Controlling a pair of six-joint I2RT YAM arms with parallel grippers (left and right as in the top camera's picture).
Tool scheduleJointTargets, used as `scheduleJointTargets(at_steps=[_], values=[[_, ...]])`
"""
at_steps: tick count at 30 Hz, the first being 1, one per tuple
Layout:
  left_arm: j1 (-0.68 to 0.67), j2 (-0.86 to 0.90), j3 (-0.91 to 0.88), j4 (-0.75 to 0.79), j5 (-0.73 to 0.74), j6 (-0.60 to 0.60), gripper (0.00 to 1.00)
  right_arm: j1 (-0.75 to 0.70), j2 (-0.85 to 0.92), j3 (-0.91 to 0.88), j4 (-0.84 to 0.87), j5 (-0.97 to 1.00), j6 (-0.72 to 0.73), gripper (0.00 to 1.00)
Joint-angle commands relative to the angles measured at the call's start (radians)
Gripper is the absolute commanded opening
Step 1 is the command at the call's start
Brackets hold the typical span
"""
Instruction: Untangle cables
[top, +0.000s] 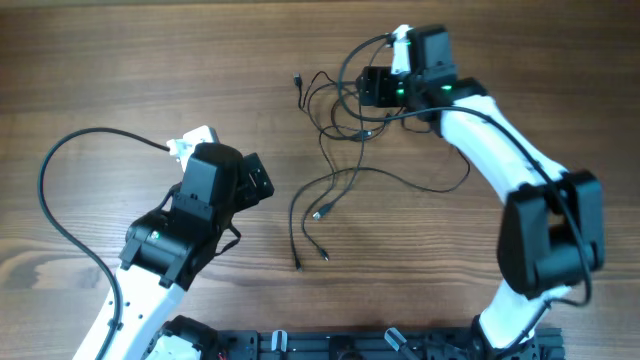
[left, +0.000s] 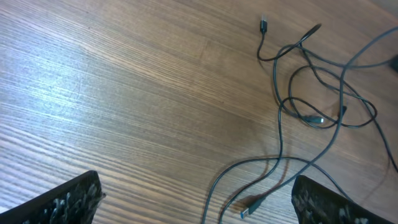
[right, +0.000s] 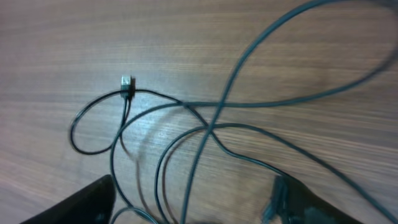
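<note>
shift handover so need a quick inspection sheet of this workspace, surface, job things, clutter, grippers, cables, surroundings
surface: wooden table, bare grain, nothing spilled.
job's things: thin cables tangled in crossed loops at the right gripper, plug ends trailing toward mid-table.
clutter: nothing seen.
grippers: left gripper jaws open, empty, short of the tangle; right gripper jaws apart over the loops, strands between them.
cables: left arm's lead arcs across the table; right arm's lead loops beside the tangle.
surroundings: dark rail at the near edge.

wooden table (top: 120, 60), thin dark tangled cables (top: 352, 133) on top
</note>
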Motion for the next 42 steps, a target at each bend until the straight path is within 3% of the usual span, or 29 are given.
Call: scheduleJointTargets(at_steps=[1, 5, 6, 10, 12, 16, 25, 29, 35, 39, 42], values=[[0.004, 0.025, -0.001, 0.000, -0.013, 0.008, 1.00, 0.039, 0.103, 0.022, 0.057, 0.030, 0.005, 0.72], [0.004, 0.037, -0.001, 0.000, -0.013, 0.008, 1.00, 0.058, 0.178, 0.022, 0.103, 0.048, 0.024, 0.61], [0.004, 0.041, -0.001, 0.000, -0.013, 0.008, 1.00, 0.060, 0.183, 0.022, 0.113, 0.048, 0.031, 0.55], [0.004, 0.043, -0.001, 0.003, -0.013, 0.008, 1.00, 0.062, 0.165, 0.057, 0.115, 0.010, 0.031, 0.11], [0.004, 0.043, -0.001, 0.003, -0.013, 0.008, 1.00, 0.061, 0.136, 0.100, 0.062, 0.006, 0.027, 0.06], [0.004, 0.043, -0.001, 0.003, -0.013, 0.008, 1.00, 0.057, -0.048, 0.167, -0.053, -0.016, -0.079, 0.04], [0.004, 0.043, -0.001, 0.003, -0.013, 0.008, 1.00, -0.029, -0.473, 0.167, -0.043, -0.042, -0.145, 0.05], [0.004, 0.043, -0.001, -0.005, -0.013, 0.008, 1.00, -0.127, -0.562, 0.167, -0.039, 0.071, -0.153, 0.04], [0.004, 0.043, -0.001, -0.059, -0.013, 0.008, 1.00, -0.335, -0.641, 0.167, 0.004, 0.402, -0.129, 0.04], [0.004, 0.043, -0.001, -0.060, -0.013, 0.008, 1.00, -0.497, -0.679, 0.167, 0.090, 0.422, -0.122, 0.04], [0.004, 0.043, -0.001, -0.061, -0.013, 0.008, 1.00, -0.616, -0.684, 0.167, 0.109, 0.561, -0.075, 0.04]])
